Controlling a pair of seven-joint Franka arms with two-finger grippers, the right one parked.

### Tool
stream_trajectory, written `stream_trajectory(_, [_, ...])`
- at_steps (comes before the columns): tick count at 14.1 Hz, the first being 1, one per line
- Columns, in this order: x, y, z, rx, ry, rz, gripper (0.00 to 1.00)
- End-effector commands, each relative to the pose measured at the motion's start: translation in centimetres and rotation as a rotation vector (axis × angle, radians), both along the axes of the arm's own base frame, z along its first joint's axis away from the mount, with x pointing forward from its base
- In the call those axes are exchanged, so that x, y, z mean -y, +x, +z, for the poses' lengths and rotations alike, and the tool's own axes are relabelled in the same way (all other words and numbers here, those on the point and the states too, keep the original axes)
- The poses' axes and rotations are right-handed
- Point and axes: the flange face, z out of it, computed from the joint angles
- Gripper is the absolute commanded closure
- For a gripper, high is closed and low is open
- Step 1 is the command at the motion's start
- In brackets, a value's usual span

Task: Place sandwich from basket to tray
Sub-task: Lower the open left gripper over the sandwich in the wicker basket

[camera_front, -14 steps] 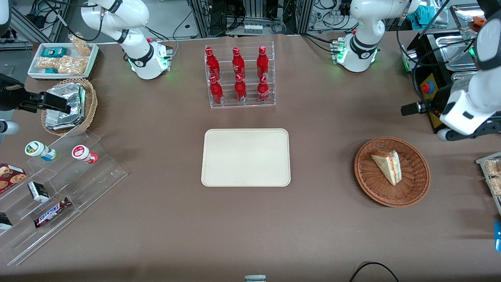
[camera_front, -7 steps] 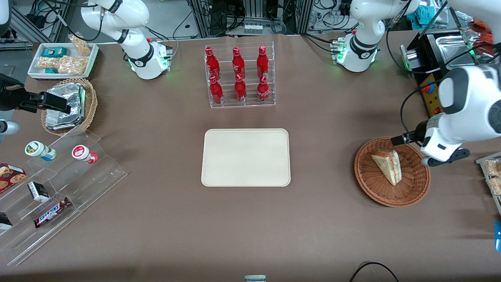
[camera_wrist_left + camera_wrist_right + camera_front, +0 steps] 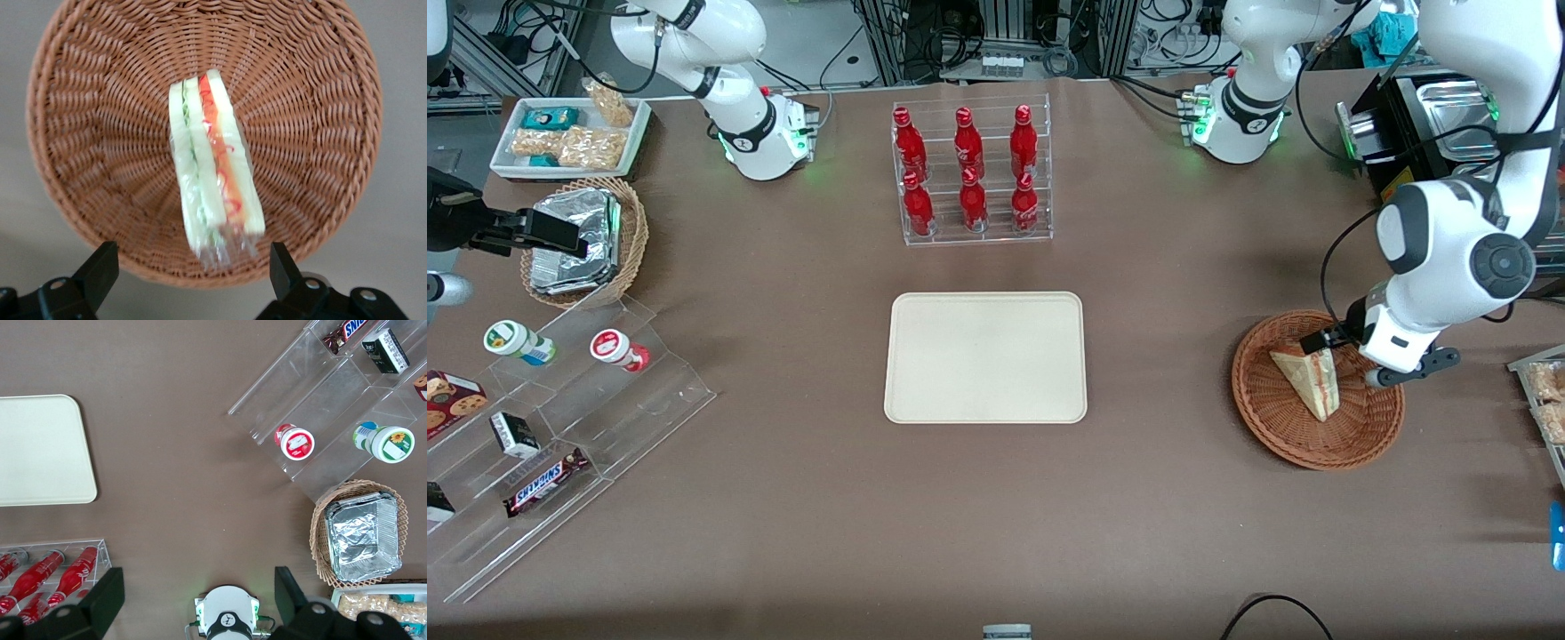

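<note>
Above the round reddish-brown wicker basket point(image 3: 1317, 388), gripper point(image 3: 190, 270) spread wide over the triangular white-bread sandwich point(image 3: 212, 168) lying inside; wedge may slip or squash if pinched off-centre. Cream rectangular tray point(image 3: 985, 356) well apart.

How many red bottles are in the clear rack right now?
6 red bottles, in the clear acrylic rack farther from the front camera than the tray: three in the higher row, three in the lower row. None looks hidden. The gripper hovers open over the sandwich.
</note>
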Motion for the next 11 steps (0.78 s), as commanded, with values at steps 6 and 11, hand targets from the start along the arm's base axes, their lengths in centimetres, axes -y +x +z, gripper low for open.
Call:
stream_trajectory(6, [0.0,1.0,-2.7,0.03,-0.002,0.061,0.0])
stream_trajectory(11, [0.2,0.9,-5.6,0.019,0.0,0.125,0.23])
